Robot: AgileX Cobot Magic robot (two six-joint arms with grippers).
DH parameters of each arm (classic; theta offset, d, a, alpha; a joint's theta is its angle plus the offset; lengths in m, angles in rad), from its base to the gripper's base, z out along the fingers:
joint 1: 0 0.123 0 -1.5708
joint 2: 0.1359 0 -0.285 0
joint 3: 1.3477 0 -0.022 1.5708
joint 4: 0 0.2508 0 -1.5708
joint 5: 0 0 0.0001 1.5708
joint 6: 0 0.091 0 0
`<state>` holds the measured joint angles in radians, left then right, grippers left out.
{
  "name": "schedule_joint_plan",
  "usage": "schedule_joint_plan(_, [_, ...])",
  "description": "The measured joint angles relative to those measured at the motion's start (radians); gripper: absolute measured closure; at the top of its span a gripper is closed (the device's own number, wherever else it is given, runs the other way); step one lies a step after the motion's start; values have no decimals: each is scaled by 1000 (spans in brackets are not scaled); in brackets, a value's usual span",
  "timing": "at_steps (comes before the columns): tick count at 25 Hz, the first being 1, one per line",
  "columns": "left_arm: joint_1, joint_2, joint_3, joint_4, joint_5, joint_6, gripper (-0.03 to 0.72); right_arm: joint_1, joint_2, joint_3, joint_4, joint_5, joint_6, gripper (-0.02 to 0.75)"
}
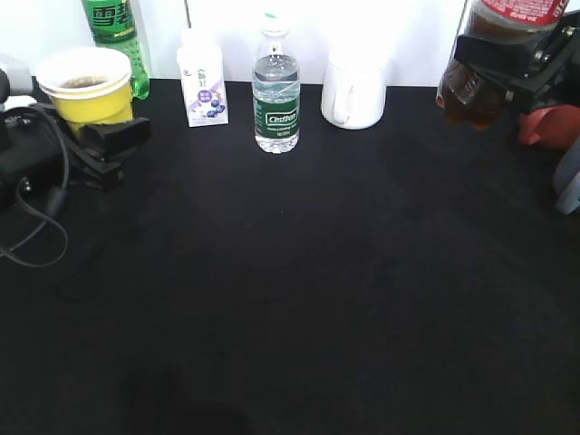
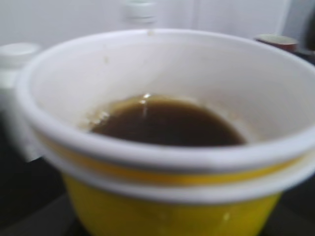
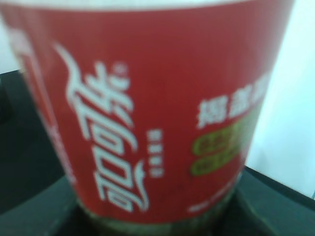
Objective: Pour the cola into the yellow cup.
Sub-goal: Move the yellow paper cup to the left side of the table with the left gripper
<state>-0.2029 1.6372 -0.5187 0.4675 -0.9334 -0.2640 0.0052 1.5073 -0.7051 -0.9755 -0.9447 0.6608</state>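
Note:
The yellow cup point(image 1: 89, 89) with a white rim sits in my left gripper point(image 1: 107, 136) at the far left, held above the black table. It holds dark brown cola near its bottom, seen close in the left wrist view point(image 2: 167, 123). My right gripper point(image 1: 512, 65) is shut on the cola bottle point(image 1: 471, 86) at the upper right, raised above the table; its cap is out of frame. The bottle's red label point(image 3: 147, 108) fills the right wrist view. A fingertip of each gripper shows in front of what it holds.
Along the back edge stand a green soda bottle point(image 1: 116, 36), a small white carton point(image 1: 203, 89), a clear water bottle with green label point(image 1: 275, 91) and a white mug point(image 1: 353, 91). A red-brown mug point(image 1: 548, 127) sits at the far right. Cables point(image 1: 36, 227) lie at left.

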Motion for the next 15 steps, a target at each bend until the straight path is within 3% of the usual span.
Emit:
schedule_joint_plan(5, [0, 203, 0, -40, -240, 27, 258, 0, 0, 0, 0, 0, 1, 321])
schedule_joint_plan(15, [0, 439, -94, -7, -259, 39, 258, 0, 0, 0, 0, 0, 2, 321])
